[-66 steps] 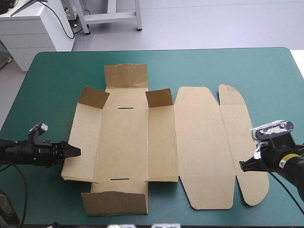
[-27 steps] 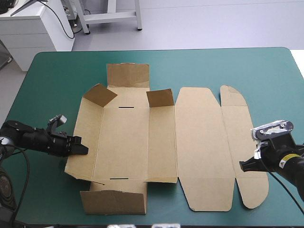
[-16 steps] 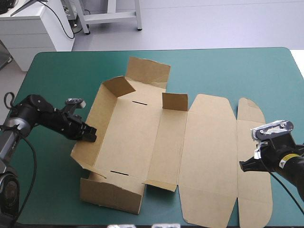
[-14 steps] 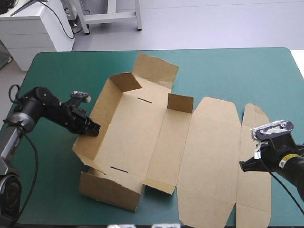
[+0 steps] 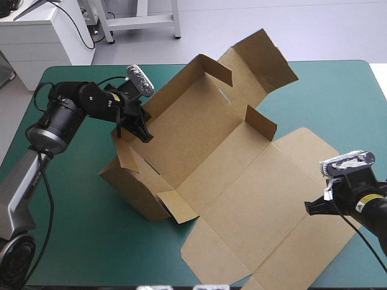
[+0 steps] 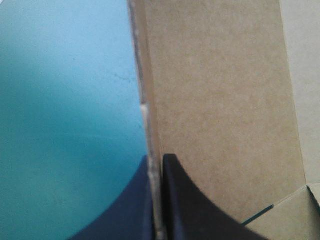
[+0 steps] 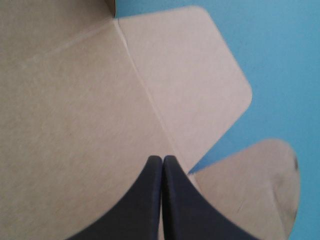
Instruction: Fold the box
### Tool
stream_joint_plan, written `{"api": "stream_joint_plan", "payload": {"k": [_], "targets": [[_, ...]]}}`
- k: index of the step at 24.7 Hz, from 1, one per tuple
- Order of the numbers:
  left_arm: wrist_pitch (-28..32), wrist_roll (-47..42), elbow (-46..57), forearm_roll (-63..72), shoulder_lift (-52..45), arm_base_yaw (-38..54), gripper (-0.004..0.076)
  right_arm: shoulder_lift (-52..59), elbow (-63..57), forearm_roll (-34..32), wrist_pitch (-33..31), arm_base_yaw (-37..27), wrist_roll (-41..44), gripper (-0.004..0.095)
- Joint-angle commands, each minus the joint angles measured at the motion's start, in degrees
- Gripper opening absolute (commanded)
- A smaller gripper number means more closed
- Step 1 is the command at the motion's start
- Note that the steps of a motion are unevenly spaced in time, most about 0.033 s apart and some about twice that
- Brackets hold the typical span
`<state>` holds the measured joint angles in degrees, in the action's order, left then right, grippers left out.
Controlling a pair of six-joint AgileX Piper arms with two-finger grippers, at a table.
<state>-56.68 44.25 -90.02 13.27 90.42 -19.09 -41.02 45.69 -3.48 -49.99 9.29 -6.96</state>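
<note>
Seen from above, the left arm (image 5: 65, 113) is a chain of bulbous black joint housings with a grey band between two of them. Its lower link is a long pale grey tube (image 5: 23, 181) that runs to a round black base (image 5: 14, 263). The right arm (image 5: 370, 211) is black too and carries a small yellow label (image 5: 361, 203), its print too small to read. The left gripper (image 6: 157, 200) and the right gripper (image 7: 162, 200) each have two broad black fingers (image 6: 192, 210), smooth, matte, curved like fins and tapering to a point.
</note>
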Motion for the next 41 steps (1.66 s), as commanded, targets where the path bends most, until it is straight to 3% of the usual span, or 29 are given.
{"api": "stream_joint_plan", "payload": {"k": [1, 6, 12, 17, 25, 34, 41], "targets": [[7.5, 2.0, -1.7, -5.2, -2.3, -4.7, -0.0008, 0.3, 3.1, -1.1, 4.4, -0.3, -0.1, -0.0016], [17.6, 3.9, -1.7, -16.3, -2.3, -13.7, -0.0008, 0.3, 7.8, -2.0, 3.0, -0.3, 0.6, -0.0016], [20.8, 5.2, 1.2, -23.5, -2.3, -19.0, -0.0008, 0.3, 11.3, -2.3, 3.1, -0.3, 0.6, -0.0016], [33.6, 5.3, 11.2, -27.3, -6.3, -19.6, -0.0008, 0.3, 12.5, -3.5, 2.9, -0.3, 1.2, -0.0016], [47.6, 5.3, 24.0, -30.7, -12.8, -19.6, -0.0008, 0.2, 12.5, -4.2, 5.7, -0.3, 3.8, -0.0016], [57.7, 5.3, 34.2, -37.0, -16.3, -19.6, -0.0008, -5.8, 18.1, -1.3, 3.0, -0.3, 2.9, -0.0016], [57.8, 4.6, 36.7, -37.8, -16.5, -19.6, -0.0008, -14.1, 26.3, 0.0, 0.3, -0.3, 0.7, -0.0016]]}}
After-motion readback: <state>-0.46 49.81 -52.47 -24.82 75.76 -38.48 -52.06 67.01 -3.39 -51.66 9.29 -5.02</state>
